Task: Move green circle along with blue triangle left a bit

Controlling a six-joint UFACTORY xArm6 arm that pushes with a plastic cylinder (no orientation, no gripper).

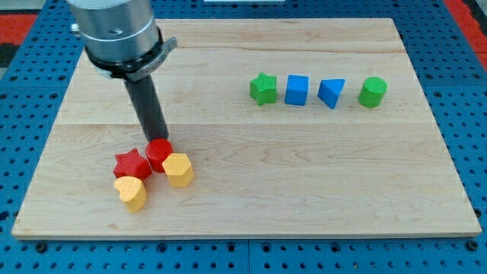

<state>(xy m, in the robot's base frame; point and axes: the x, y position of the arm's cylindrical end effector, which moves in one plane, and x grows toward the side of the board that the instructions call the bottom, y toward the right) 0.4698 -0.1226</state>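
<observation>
The green circle (pixel 373 91) sits at the right end of a row near the view's top right. The blue triangle (pixel 332 93) lies just left of it, with a small gap between them. My tip (pixel 157 140) is far to the left of both, at the lower end of the dark rod, touching the top edge of a red circle (pixel 159 154). It is nowhere near the green circle or the blue triangle.
A blue cube (pixel 297 90) and a green star (pixel 263 88) continue the row to the left. A red star (pixel 131 164), a yellow hexagon (pixel 177 169) and a yellow heart (pixel 132 192) cluster by the red circle. The wooden board (pixel 304 190) lies on a blue pegboard.
</observation>
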